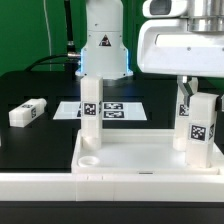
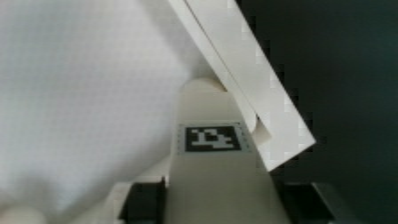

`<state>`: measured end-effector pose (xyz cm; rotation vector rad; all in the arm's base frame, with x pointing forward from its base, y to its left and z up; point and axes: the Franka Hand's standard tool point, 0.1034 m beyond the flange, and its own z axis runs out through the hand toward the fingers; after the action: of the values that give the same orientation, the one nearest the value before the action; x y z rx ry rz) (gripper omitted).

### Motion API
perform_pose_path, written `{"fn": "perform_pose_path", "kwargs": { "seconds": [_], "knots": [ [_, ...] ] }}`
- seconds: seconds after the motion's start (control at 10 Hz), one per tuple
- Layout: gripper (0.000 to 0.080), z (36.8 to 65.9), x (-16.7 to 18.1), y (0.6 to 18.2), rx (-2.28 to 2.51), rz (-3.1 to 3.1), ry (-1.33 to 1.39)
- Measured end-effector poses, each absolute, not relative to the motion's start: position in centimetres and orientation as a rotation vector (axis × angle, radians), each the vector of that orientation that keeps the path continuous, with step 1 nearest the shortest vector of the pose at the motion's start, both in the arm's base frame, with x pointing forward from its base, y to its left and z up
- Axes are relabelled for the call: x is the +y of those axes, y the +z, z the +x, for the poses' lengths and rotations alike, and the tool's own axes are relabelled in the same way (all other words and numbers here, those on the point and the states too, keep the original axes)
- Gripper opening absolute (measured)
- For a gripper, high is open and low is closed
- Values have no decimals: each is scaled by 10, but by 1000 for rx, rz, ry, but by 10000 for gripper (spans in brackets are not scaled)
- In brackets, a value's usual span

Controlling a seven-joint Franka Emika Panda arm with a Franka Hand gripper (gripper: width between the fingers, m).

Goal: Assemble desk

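The white desk panel (image 1: 140,158) lies flat with its rim up and an open round socket (image 1: 88,158) at its near corner on the exterior view's left. One tagged white leg (image 1: 90,106) stands upright at the panel's far corner on that side. My gripper (image 1: 196,98) is shut on a second tagged leg (image 1: 201,127), holding it upright at the panel's near corner on the exterior view's right. In the wrist view the leg (image 2: 214,138) sits between my dark fingers (image 2: 146,200), over the panel (image 2: 89,90) and its rim (image 2: 249,70). Whether it is seated is hidden.
A third white leg (image 1: 28,112) lies on the black table at the exterior view's left. The marker board (image 1: 118,108) lies behind the panel. The robot base (image 1: 104,45) stands at the back. A white rail (image 1: 60,185) runs along the front edge.
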<state>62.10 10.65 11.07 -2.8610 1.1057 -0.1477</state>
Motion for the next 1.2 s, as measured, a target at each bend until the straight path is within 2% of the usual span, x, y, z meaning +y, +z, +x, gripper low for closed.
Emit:
{"fn": "perform_pose_path", "kwargs": {
  "seconds": [0.6,1.2],
  "knots": [
    [290,623,108,110,1960,-2325,-108],
    [291,626,107,112,2316,-1949,-86]
  ]
}}
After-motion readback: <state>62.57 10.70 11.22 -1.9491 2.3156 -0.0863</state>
